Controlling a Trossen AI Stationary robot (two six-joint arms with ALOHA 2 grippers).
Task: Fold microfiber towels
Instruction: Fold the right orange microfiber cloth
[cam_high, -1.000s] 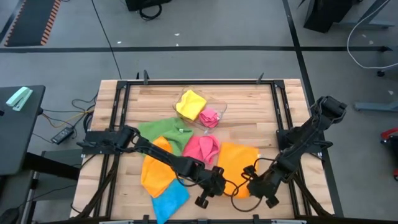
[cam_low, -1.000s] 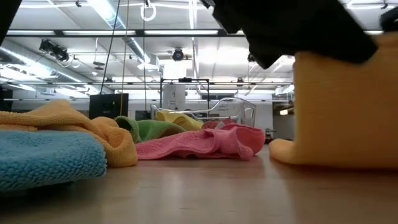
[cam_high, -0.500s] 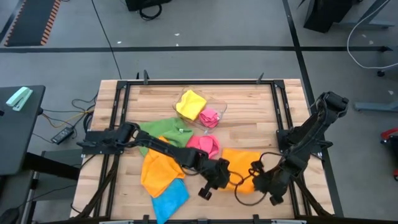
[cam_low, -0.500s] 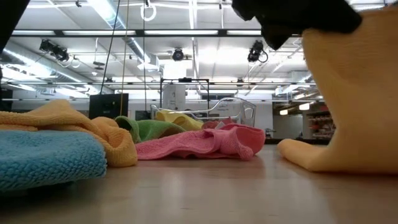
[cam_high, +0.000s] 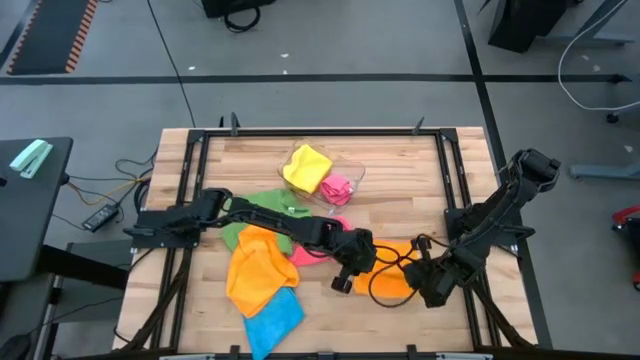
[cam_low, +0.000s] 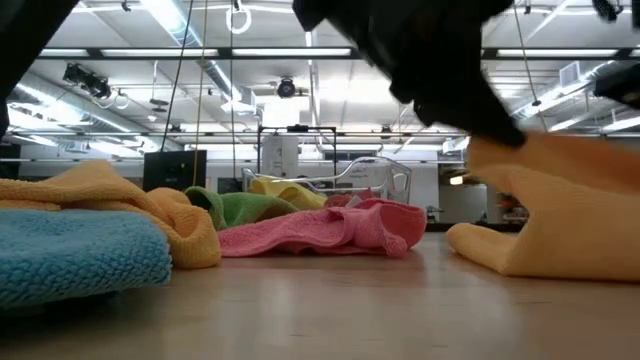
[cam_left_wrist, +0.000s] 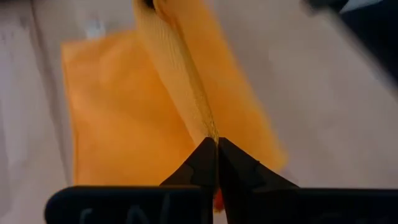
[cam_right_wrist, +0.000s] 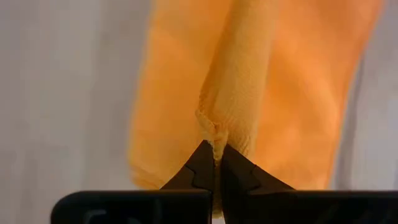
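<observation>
An orange microfiber towel (cam_high: 392, 268) lies at the table's near right, part of it raised between my two grippers. My left gripper (cam_high: 362, 268) is shut on it from the left and my right gripper (cam_high: 416, 274) from the right. In the low view the towel (cam_low: 560, 230) slopes down from a dark blurred gripper to the tabletop. A second orange towel (cam_high: 256, 272), a blue one (cam_high: 272, 320), a green one (cam_high: 255, 210) and a pink one (cam_high: 322, 240) lie loose to the left. My left gripper pinches a corner of the orange towel's raised edge (cam_left_wrist: 210, 132) between its two fingertips, slanting down from the table's left. The edge runs away from the fingers as a taut ridge; the rest of the towel (cam_left_wrist: 118, 124) lies flat on the table below. My right gripper pinches the other corner of that raised edge (cam_right_wrist: 214, 138) between its fingertips, pointing steeply down. The cloth bunches into a small fold at the tips. Below the fingers the towel's other part (cam_right_wrist: 298, 93) lies on the table.
A clear plastic tray (cam_high: 352, 172) at the far middle holds a yellow towel (cam_high: 307, 165) and a pink one (cam_high: 338, 187). Bare wood shows along the far edge and far right (cam_high: 420, 180). Black frame rails border the table.
Both grippers, still shut on the orange towel, have moved toward the table's far edge, the left one also rightward. The towel's held edge has been carried over the part lying on the table. It hung as a tall sheet and now slopes lower.
</observation>
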